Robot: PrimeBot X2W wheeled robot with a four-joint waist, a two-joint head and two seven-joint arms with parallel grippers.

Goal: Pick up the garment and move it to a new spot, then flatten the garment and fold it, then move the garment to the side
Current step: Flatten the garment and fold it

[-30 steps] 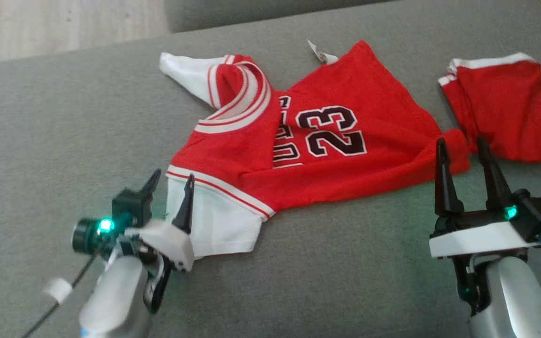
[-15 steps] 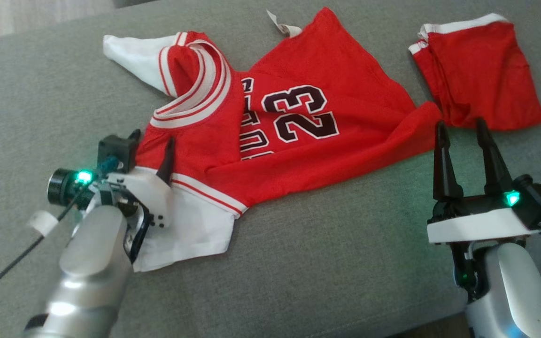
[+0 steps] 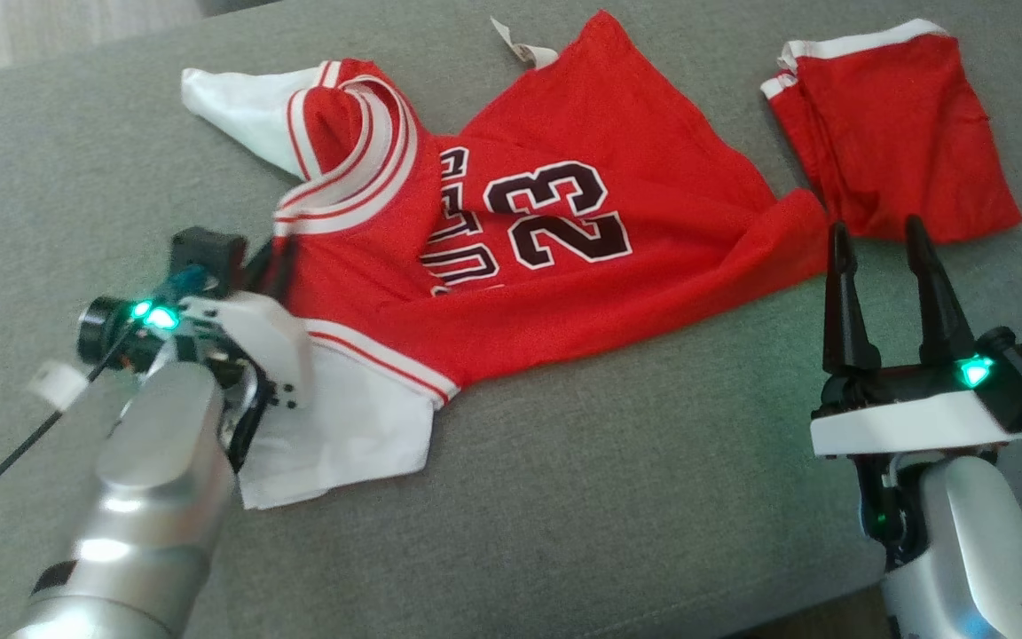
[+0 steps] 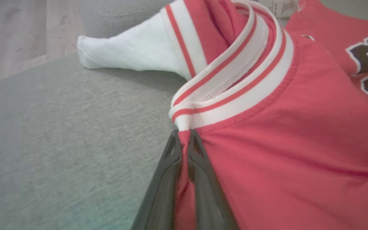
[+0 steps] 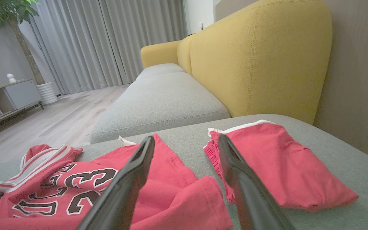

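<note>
Since a second ago the left jaws have gone from spread beside the white sleeve [image 3: 360,426] to pressed together on a fold of the jersey [image 3: 564,257]; they pinch red cloth just under the striped collar [image 4: 235,89], as the left wrist view shows plainly. The jersey lies crumpled on the grey sofa cushion [image 3: 609,497], number up, with the red shorts [image 3: 901,133] just beside its hem corner [image 3: 795,231]. The right jaws stand spread and hold nothing, hovering near that corner, between jersey and shorts.

We judge the step in hand to be the pick-up for the move. The pinch looks thin, so we lift slowly and watch that the fold does not slide out. We would bring the right jaws onto the hem corner alone, keeping off the shorts, so the cloth hangs between two holds and opens as it rises. The floor [image 4: 11,32] lies close past the cushion's edge; we carry inward, not outward.
</note>
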